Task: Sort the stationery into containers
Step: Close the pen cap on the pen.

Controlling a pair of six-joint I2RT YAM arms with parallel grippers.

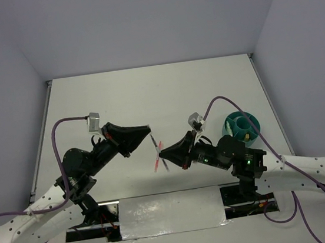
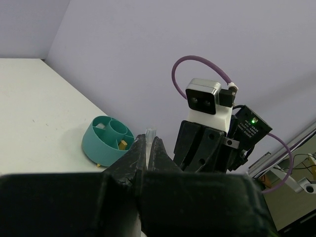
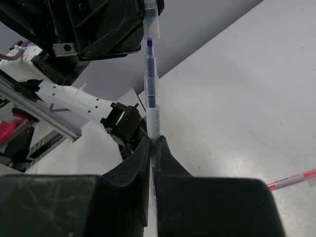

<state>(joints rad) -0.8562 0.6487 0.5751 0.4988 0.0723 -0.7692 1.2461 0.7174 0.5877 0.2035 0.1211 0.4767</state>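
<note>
A thin grey pen point(image 1: 154, 141) with dark blue ink point(image 3: 151, 84) hangs in the air between both arms above the table's middle. My right gripper point(image 3: 153, 140) point(image 1: 162, 155) is shut on its white barrel. My left gripper point(image 2: 147, 140) point(image 1: 150, 133) is shut on the clear cap point(image 3: 152, 22), whose tip point(image 2: 149, 133) sticks out past the fingers. A thin dark tip shows between cap and barrel. A pink-red pen point(image 3: 291, 178) point(image 1: 156, 165) lies on the table beneath. The round teal cup point(image 1: 254, 123) point(image 2: 96, 145) stands to the right, a yellow-brown block point(image 2: 123, 143) in one compartment.
A white-covered board point(image 1: 171, 212) lies along the near edge between the arm bases. Purple cables point(image 1: 231, 104) loop over both wrists. Grey walls close in the table on the left, back and right.
</note>
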